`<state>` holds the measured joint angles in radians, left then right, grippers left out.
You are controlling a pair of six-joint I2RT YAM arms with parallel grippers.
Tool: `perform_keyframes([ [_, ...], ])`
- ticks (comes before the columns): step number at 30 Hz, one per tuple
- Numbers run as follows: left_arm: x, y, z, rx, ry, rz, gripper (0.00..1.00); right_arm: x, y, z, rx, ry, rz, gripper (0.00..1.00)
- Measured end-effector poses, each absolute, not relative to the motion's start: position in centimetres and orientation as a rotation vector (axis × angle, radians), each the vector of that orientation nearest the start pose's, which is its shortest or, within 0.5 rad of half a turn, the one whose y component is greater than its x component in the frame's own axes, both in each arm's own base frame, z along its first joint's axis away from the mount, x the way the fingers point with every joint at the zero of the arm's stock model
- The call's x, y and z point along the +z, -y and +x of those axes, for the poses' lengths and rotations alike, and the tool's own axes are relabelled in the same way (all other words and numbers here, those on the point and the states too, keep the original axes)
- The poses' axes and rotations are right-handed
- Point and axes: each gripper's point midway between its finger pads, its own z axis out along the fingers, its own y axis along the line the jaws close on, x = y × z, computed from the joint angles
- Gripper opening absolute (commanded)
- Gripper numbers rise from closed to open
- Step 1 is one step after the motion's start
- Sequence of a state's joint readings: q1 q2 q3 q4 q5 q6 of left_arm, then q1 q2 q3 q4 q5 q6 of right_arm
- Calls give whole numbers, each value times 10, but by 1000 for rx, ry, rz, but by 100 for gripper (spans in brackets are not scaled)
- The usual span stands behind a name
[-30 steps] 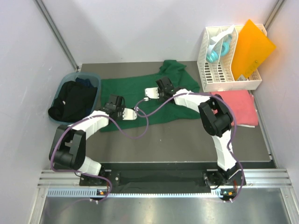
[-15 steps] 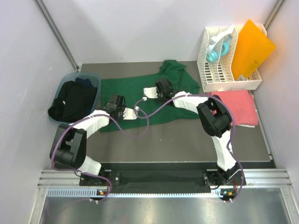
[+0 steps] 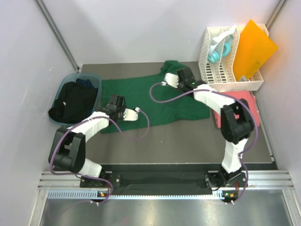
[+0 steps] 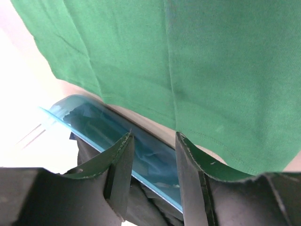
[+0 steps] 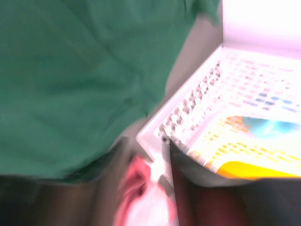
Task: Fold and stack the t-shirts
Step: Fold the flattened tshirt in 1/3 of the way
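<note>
Jaws of our left gripper [image 4: 153, 141] stand narrowly apart with nothing between them, over the left edge of the green shirt [image 3: 141, 99]. For our right gripper [image 3: 182, 76] we cannot tell, as its view is blurred. It sits at the shirt's bunched far corner, near the white rack [image 3: 225, 85]. The green shirt lies spread on the table [image 3: 188, 141]. A pink shirt [image 3: 242, 106] lies at the right, and dark shirts [image 3: 73, 104] fill the blue bin [image 3: 90, 76].

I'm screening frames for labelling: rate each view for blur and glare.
Top external: sharp, evenly lit, green t-shirt crisp. Left wrist: sharp on the cloth, overexposed white at the left beside the blue bin. Right wrist: motion-blurred throughout, white rack blown out, pink t-shirt a smear.
</note>
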<state>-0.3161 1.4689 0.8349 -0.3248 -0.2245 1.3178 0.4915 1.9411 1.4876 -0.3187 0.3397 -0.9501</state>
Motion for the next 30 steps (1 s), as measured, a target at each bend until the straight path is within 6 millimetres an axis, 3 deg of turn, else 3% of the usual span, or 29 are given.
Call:
perform_keyframes([
  [1,81,35,360,661,-1867,1858,38,133,-153,487,-604,-1908,-1429,6],
  [2,82,35,359,659,-1865,1863,29,136,-142,481,-580,-1943,-1413,1],
  [4,80,35,357,648,-1864,1878,0,134,-128,467,-531,-1991,-1429,0],
  [7,76,37,351,612,-1870,1907,0,114,-114,436,-434,-2076,-1506,0],
  [12,67,41,340,533,-1876,1957,0,60,-101,373,-271,-2219,-1711,0],
  [14,64,42,337,507,-1880,1971,0,52,-99,358,-221,-2252,-1757,0],
  [21,41,42,326,447,-1922,2030,0,45,-101,352,-164,-2268,-1768,0],
  [26,21,40,321,409,-1966,2071,0,25,-100,354,-150,-2299,-1782,0],
  [30,19,37,326,454,-1970,2071,0,21,-98,358,-163,-2311,-1774,0],
])
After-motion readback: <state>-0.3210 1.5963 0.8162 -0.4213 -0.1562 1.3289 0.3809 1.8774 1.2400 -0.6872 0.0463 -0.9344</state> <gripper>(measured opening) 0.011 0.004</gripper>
